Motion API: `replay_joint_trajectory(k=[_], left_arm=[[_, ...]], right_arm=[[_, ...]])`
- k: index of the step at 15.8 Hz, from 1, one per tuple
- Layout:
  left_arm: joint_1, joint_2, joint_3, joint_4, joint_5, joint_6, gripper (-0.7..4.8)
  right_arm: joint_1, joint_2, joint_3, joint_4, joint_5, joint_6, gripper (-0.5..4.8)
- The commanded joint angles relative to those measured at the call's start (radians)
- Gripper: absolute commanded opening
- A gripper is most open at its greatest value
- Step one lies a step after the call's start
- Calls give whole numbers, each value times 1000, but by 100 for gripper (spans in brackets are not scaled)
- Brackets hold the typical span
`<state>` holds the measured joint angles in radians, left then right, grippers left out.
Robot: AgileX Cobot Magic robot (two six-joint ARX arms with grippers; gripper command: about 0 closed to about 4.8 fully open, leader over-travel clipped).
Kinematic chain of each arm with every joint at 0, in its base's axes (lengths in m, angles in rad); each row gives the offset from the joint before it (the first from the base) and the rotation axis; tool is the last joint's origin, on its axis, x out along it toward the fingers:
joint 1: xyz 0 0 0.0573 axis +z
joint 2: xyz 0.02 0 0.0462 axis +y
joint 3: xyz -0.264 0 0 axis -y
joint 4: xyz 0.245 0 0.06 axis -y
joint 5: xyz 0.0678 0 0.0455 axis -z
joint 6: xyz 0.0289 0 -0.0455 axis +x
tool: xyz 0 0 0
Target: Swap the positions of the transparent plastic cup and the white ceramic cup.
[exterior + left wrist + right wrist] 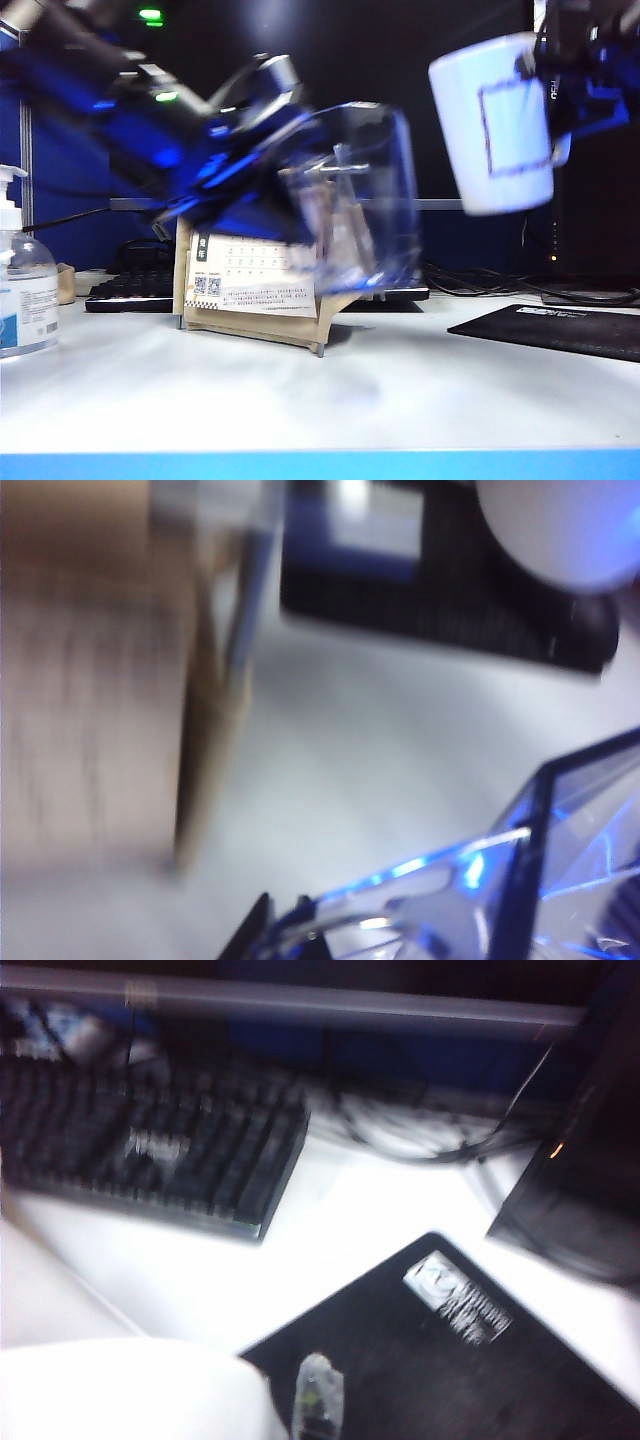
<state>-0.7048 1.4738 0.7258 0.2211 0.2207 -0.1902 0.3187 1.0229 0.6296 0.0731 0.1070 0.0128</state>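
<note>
Both cups hang clear of the counter [300,390] so they can cross: the left hand [235,150] grips the transparent plastic cup [350,200] before the desk calendar [250,300], and right of that calendar the right hand [575,100] clamps the white ceramic cup [495,125], higher.

I see a clear, blue-tinted cup [350,190], a glossy white mug [497,122] bearing a dark rectangle outline, a tan desk calendar [262,290] with a white page, a black mat [560,328], and a black keyboard [150,1150] on my white table [320,390].
</note>
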Motion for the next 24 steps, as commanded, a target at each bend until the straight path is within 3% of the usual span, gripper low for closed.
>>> replay_joint_trajectory(k=[1,7,13,24], left_arm=[[0,66,87,28,33,16,-6],[-77,231,218,38,55,40,-6],[-87,333,327,43,57,53,-6],[-223,408,369,49,-10,67,-6]], right_arm=[[1,-41,63,0,-1,10,-6],[1,-51,168,-54,0,9,-6],[1,-56,212,-77,5,-13,-6],[-57,-79,244,-99,-18,-14,-6]])
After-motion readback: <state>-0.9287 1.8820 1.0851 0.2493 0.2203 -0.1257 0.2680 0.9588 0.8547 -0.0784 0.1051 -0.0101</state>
